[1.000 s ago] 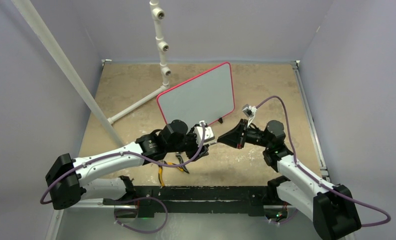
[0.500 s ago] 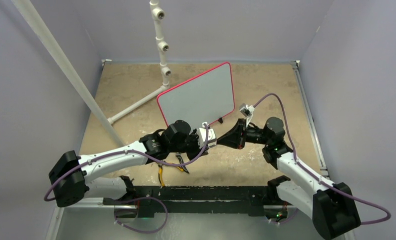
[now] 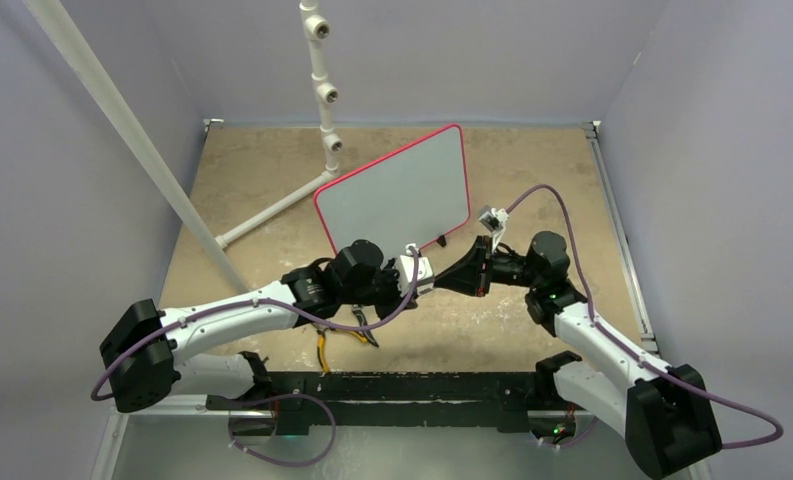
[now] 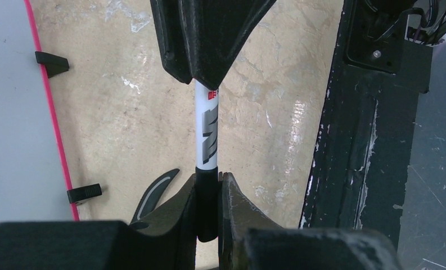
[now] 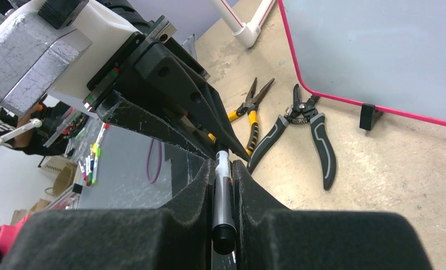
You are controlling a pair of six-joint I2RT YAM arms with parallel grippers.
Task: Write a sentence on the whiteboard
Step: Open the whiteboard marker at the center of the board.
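one glossy cylindrical marker (image 4: pixel 207 132), smooth rounded whiteboard (image 3: pixel 397 190)

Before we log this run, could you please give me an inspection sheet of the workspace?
Surface: tan table, scuffed.
Job's things: whiteboard, no writing seen; marker held between both arms.
Clutter: yellow-handled pliers and black-handled pliers lying side by side.
Grippers: left gripper, fingers shut on the marker's black end; right gripper, fingers shut on its barrel.
Cables: purple cable loops off each arm.
Surroundings: white pipe stand; grey walls.
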